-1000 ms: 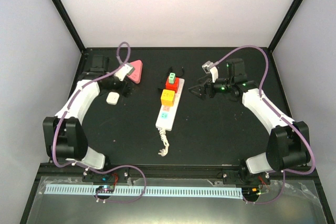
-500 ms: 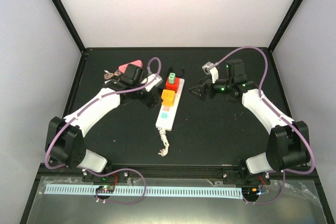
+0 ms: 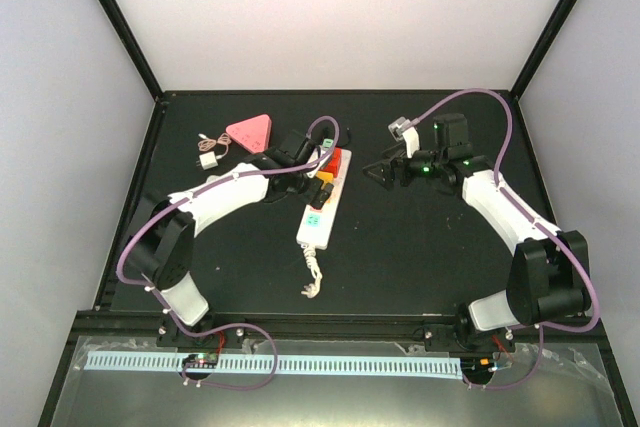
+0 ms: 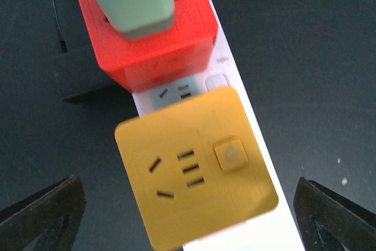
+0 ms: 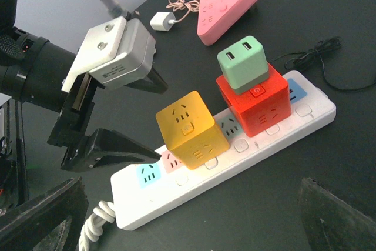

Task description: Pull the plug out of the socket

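Spread wide, the left gripper (image 4: 188, 216) is hanging over the yellow plug (image 4: 197, 166) on the socket (image 5: 194, 189), at 6 o'clock from the red plug (image 4: 158, 45); it is looking hard and light, easiest to grab by its flat sides.

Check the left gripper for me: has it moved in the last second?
Yes. The left gripper has swung right, away from the pink triangular adapter, and now hangs open over the yellow cube plug on the socket.
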